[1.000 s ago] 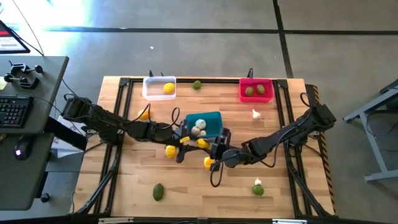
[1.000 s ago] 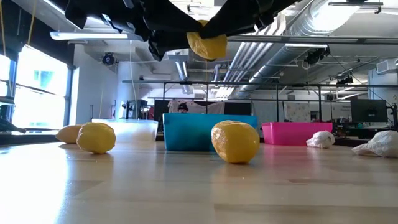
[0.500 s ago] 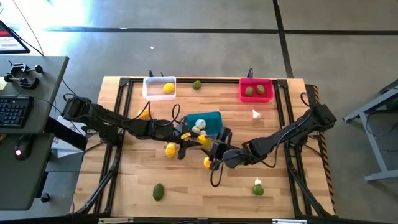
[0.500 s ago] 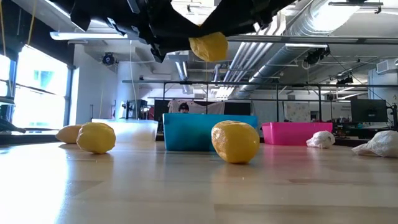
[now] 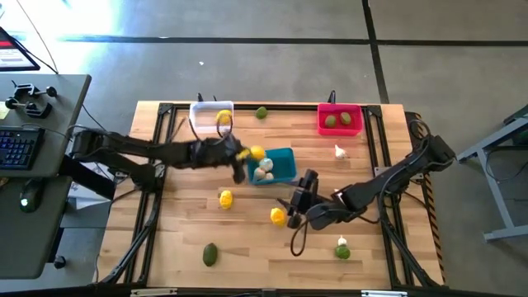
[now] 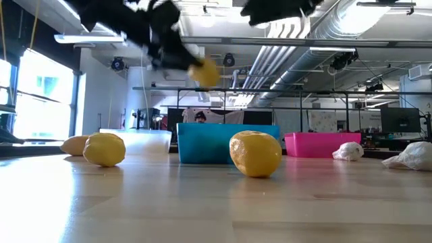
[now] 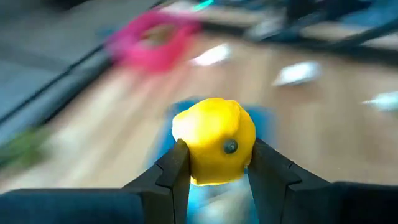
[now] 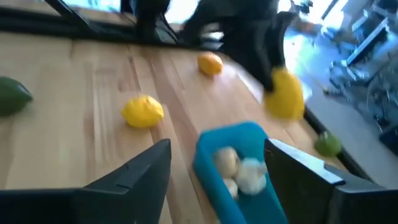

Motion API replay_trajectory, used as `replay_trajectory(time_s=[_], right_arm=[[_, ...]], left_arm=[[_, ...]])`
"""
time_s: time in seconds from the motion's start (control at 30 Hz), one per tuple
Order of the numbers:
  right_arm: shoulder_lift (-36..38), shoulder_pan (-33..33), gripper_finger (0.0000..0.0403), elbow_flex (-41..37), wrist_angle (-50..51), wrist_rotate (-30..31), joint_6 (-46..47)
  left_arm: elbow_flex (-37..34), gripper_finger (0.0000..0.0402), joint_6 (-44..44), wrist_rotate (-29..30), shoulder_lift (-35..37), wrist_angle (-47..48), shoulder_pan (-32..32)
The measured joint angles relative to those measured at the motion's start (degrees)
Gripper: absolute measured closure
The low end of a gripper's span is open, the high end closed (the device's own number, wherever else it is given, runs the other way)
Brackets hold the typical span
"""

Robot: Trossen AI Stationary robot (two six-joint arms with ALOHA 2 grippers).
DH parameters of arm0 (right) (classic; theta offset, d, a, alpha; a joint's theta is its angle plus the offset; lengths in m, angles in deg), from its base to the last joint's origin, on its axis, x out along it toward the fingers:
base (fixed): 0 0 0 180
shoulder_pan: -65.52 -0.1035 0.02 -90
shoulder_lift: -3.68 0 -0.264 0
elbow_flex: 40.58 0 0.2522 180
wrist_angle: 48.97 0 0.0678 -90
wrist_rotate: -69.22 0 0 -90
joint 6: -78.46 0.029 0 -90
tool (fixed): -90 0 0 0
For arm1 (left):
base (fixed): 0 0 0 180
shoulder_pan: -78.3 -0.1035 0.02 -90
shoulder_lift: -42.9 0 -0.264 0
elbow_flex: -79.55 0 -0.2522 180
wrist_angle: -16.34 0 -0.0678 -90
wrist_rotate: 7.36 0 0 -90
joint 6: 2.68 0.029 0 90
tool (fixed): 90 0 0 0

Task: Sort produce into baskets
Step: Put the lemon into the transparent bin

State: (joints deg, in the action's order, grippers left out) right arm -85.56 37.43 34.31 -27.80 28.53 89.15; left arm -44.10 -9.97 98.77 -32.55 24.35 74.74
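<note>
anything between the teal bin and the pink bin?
No, bare wood between the teal bin and pink bin in the high view; a garlic bulb lies just below that line.

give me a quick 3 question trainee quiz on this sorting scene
1. True or false: the left hand is shut on a yellow toy lemon.
2. What lies in the teal blue rectangular plastic basket? A) green oval fruits B) whitish garlic bulbs C) nothing
3. Fill in: the pink-red rectangular plastic basket holds two ____ oval fruits.

Key: 1 true. 2 B, whitish garlic bulbs. 3 green: the green oval fruits. The open right hand holds nothing.
</note>
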Motion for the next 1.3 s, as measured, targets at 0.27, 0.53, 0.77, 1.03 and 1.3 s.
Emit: replay_trajectory(time_s=[0.27,0.53,0.77,1.03,1.3], right_arm=[[-0.39,1.40,0.0208,-0.04,6.49,0.04,6.94],[-0.39,1.85,0.0220,-0.04,6.52,0.01,6.16],[-0.39,2.93,0.0220,-0.07,6.56,-2.31,7.36],[-0.39,4.25,0.0212,-0.11,6.67,-4.77,9.50],[-0.60,4.09,0.0149,-0.11,6.96,-10.09,15.91]], left_arm=[[0.00,0.0294,0.37,6.75,3.13,15.01,-22.56],[0.00,0.0294,5.25,-10.66,0.18,15.08,-40.72],[-0.02,0.0274,7.79,-15.05,-4.52,15.46,-45.24],[-0.02,0.0198,9.19,-15.05,-3.56,15.53,-44.16],[-0.76,0.0169,10.57,-15.46,-0.70,13.94,-40.84]])
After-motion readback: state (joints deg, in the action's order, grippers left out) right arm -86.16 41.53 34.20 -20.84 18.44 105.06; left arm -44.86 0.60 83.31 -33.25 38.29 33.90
